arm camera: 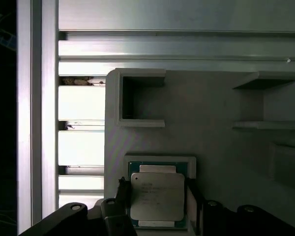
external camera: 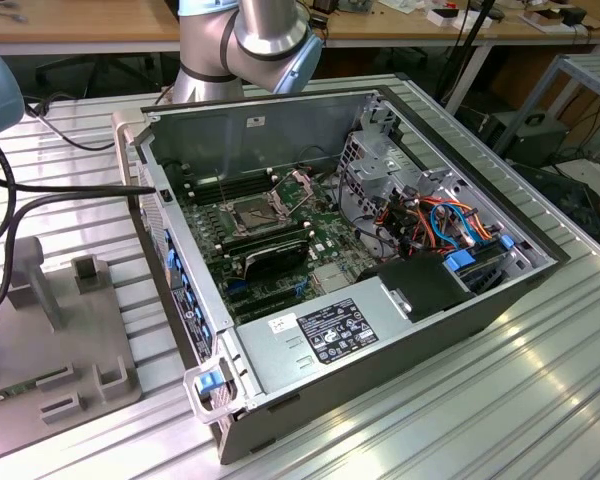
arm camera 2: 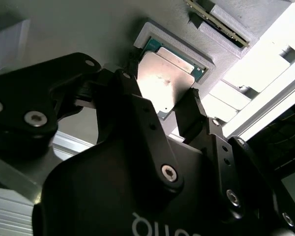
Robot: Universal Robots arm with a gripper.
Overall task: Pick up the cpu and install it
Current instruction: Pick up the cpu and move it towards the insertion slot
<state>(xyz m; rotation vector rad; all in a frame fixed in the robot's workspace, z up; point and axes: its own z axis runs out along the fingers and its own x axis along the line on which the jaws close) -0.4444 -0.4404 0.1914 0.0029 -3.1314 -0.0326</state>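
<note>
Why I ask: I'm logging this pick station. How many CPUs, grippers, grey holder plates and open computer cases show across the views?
CPU: 1
gripper: 1
grey holder plate: 1
open computer case: 1
Total: 4

My gripper point(arm camera: 157, 191) points straight down from my wrist, its black bolted body showing in both wrist views. In the exterior view my arm point(external camera: 265, 35) bends at a silver, blue-capped joint.
</note>
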